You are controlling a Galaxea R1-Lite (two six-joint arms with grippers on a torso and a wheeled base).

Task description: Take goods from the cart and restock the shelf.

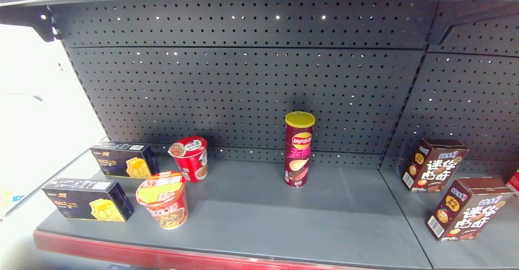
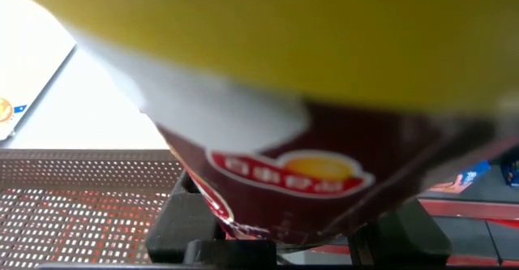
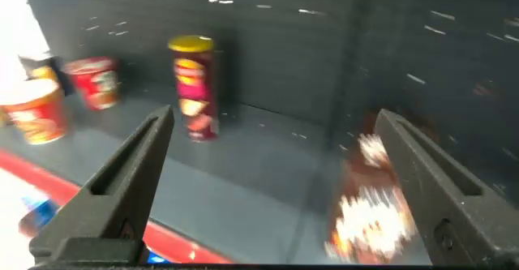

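A maroon held chip can (image 2: pixel 308 181) with a yellow lid sits gripped in the left gripper (image 2: pixel 296 242), whose dark fingers press its lower body from both sides, above a wire mesh surface (image 2: pixel 81 197). The right gripper (image 3: pixel 274 117) faces the shelf (image 1: pixel 259 217) with its jaws spread wide and nothing between them. On the grey shelf board a matching shelf chip can (image 1: pixel 299 154) stands upright near the middle, close to the perforated back panel (image 1: pixel 243 87). To its left a red noodle cup (image 1: pixel 190 158) stands toward the back, with an orange-lidded noodle cup (image 1: pixel 164 199) just in front of it. Farther left lie two dark blue boxes (image 1: pixel 123 159), one behind the other. In the next bay on the right, two brown snack boxes (image 1: pixel 434 164) stand upright, one nearer the front edge than the other.
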